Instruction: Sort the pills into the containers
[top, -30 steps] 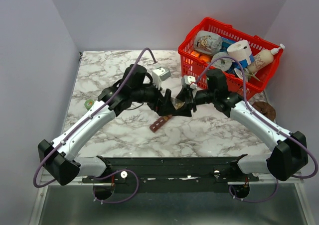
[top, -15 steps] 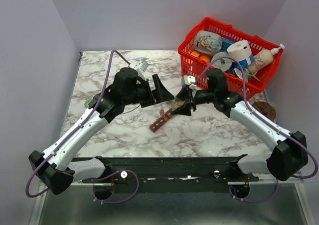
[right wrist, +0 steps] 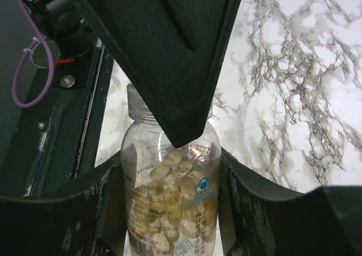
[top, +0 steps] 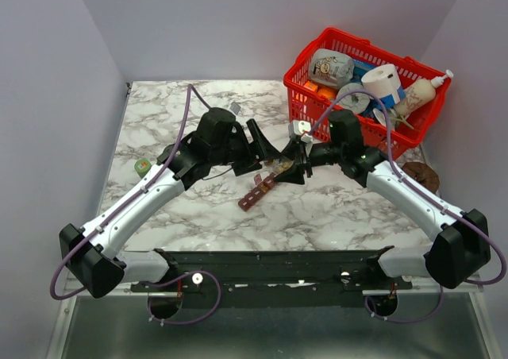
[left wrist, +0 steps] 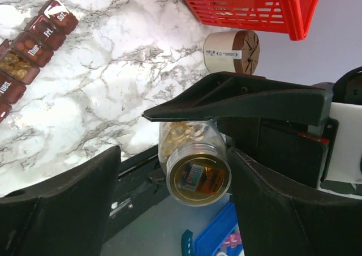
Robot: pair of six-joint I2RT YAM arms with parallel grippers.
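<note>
Right wrist shows right end effector [right wrist: 168, 222] pinching clear bottle [right wrist: 141, 171] of amber pills [right wrist: 169, 196], left end effector [left wrist: 174, 150] spread.

White day names are printed on the containers [left wrist: 31, 47], seen from the left wrist: "Sat" on the end compartment, then "Fri", then "Thur", and two compartments on, "Tues". The bottle [right wrist: 169, 210] carries blue print and a round blue logo on its clear wall, too small to read. A coloured label shows on its lid, also illegible. A white label on the cylinder [left wrist: 226, 52] bears fine print that cannot be read.
</note>
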